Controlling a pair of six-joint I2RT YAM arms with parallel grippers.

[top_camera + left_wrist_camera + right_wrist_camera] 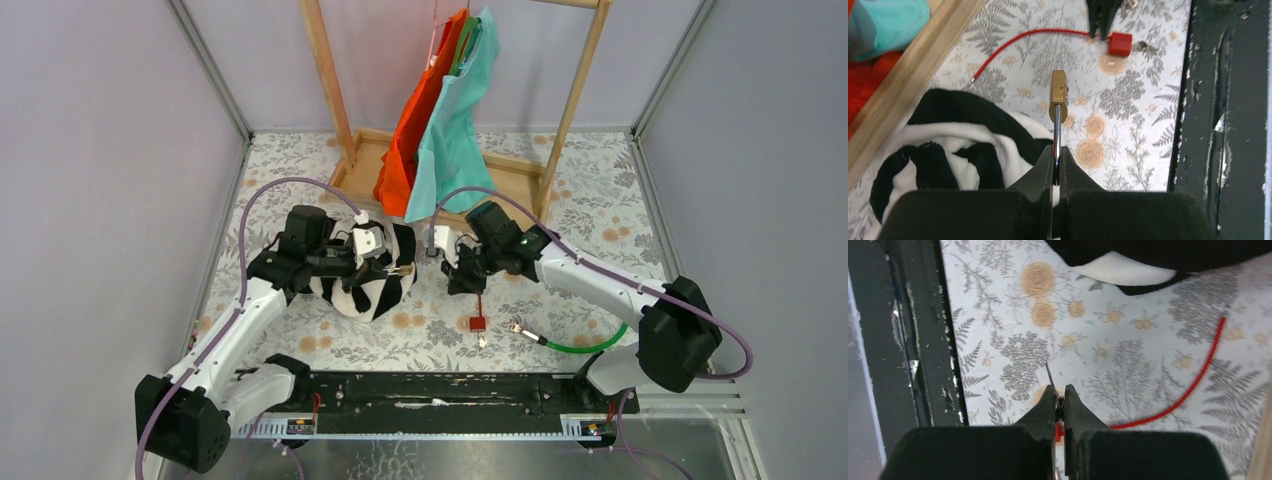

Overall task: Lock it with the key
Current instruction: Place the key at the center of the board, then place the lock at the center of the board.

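My left gripper (pixel 1057 162) is shut on the steel shackle of a brass padlock (pixel 1058 95) and holds it above the floral table, lock body pointing away. In the top view this gripper (pixel 392 268) is over a black-and-white plush cloth (pixel 365 290). My right gripper (pixel 1060 399) is shut on a thin metal key (pixel 1049 377), whose blade sticks out past the fingertips. In the top view the right gripper (pixel 463 283) hangs a short gap to the right of the padlock (pixel 404 269). The two grippers face each other and stay apart.
A red cable lock (pixel 477 323) with its red cable (pixel 1023 37) lies on the table below the right gripper, small keys (pixel 1144 47) beside it. A green cable lock (pixel 585 347) lies front right. A wooden clothes rack (pixel 345 150) with orange and teal garments stands behind.
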